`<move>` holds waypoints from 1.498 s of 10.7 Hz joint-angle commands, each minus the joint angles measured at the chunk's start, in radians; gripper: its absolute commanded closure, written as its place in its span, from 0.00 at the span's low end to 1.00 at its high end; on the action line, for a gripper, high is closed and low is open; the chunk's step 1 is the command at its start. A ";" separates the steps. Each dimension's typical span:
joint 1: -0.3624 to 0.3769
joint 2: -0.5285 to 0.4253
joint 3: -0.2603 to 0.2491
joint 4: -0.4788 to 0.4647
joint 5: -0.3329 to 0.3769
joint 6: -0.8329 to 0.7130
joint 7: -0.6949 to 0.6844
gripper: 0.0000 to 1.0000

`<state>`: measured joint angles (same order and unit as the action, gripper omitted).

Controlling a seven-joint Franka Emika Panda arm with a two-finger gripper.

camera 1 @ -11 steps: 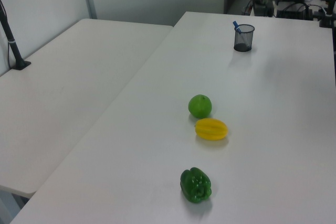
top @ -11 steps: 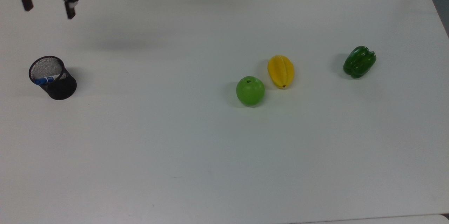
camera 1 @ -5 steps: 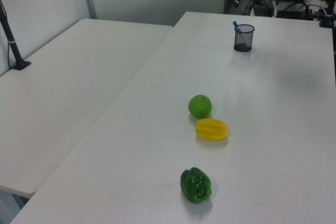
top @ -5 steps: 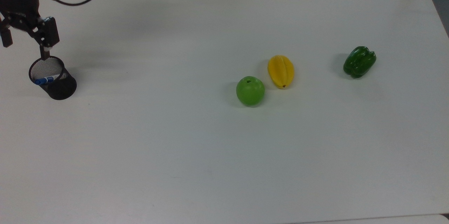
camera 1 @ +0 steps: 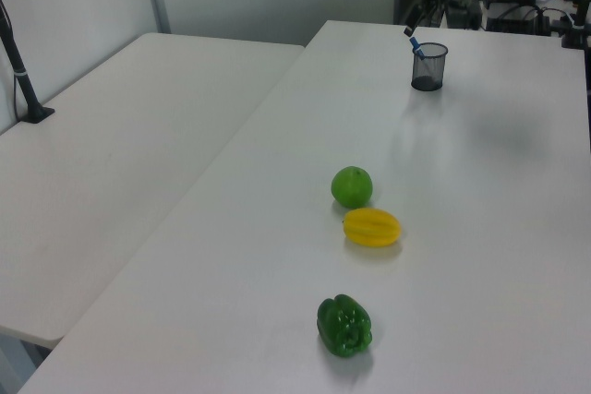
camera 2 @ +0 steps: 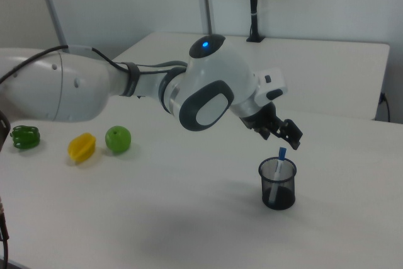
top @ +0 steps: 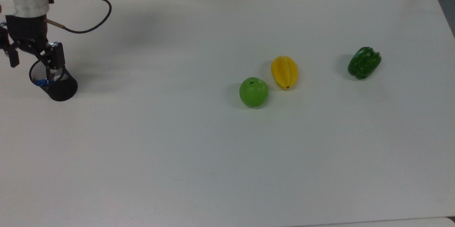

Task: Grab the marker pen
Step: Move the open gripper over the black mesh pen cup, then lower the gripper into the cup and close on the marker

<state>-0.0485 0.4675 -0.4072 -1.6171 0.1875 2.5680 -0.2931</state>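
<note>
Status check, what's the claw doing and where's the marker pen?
Claw open, above the mesh cup. Marker pen upright in cup, blue cap poking out, not gripped. Nothing in the way.

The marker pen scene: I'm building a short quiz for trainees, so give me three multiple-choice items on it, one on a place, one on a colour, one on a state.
1. Where is the marker pen?
A. Standing in the black mesh cup
B. Lying flat beside the green apple
C. Under the green pepper

2. What colour is the fruit lying between the apple and the pepper in the top view?
A. Red
B. Yellow
C. Purple

3. How does the gripper stand?
A. Shut on the apple
B. Open, above the cup
C. Resting flat on the table

Answers:
1. A, the right view shows the pen upright in the cup, blue cap above the rim.
2. B, the starfruit is yellow.
3. B, the top view shows its fingers spread apart over the cup's rim, holding nothing.
</note>
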 commanded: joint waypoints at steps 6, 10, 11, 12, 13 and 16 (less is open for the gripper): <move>-0.008 0.063 0.027 -0.007 0.067 0.098 -0.014 0.50; -0.008 0.062 0.028 -0.007 0.064 0.097 -0.020 0.79; -0.008 0.062 0.028 -0.007 0.056 0.096 -0.021 0.88; -0.008 0.062 0.028 -0.007 0.053 0.096 -0.021 0.95; -0.008 0.060 0.028 -0.007 0.055 0.096 -0.023 1.00; -0.008 0.056 0.028 -0.009 0.053 0.096 -0.024 1.00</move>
<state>-0.0496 0.5347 -0.3906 -1.6152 0.2337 2.6423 -0.2940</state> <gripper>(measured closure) 0.811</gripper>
